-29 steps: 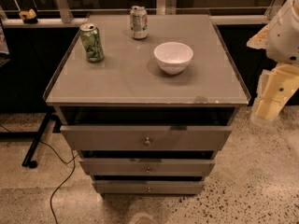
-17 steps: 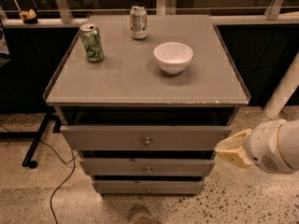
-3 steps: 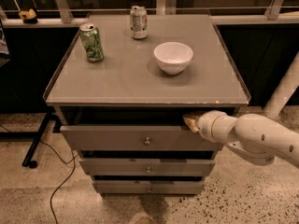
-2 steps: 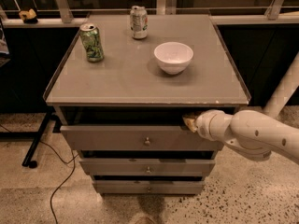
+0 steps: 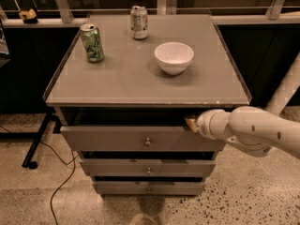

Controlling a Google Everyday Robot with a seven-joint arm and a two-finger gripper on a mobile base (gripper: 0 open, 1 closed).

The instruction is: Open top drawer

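Observation:
The top drawer point(image 5: 117, 138) is the widest grey front under the tabletop, with a small round metal knob point(image 5: 147, 142) at its centre. It stands slightly pulled out, with a dark gap above its front edge. My gripper point(image 5: 190, 123) reaches in from the right on a white arm point(image 5: 248, 129). Its tip sits at the drawer's upper edge, right of centre, in the gap under the tabletop. The arm hides most of the gripper.
On the grey cabinet top point(image 5: 117, 78) stand a green can point(image 5: 92, 42), a silver can point(image 5: 139, 22) and a white bowl point(image 5: 174, 57). Two slimmer drawers point(image 5: 147, 168) lie below. A black cable and stand foot point(image 5: 35, 144) lie on the floor at left.
The arm has swung from the right side down in front of the cabinet and then up to the top drawer's edge. Over the last second it has barely moved.

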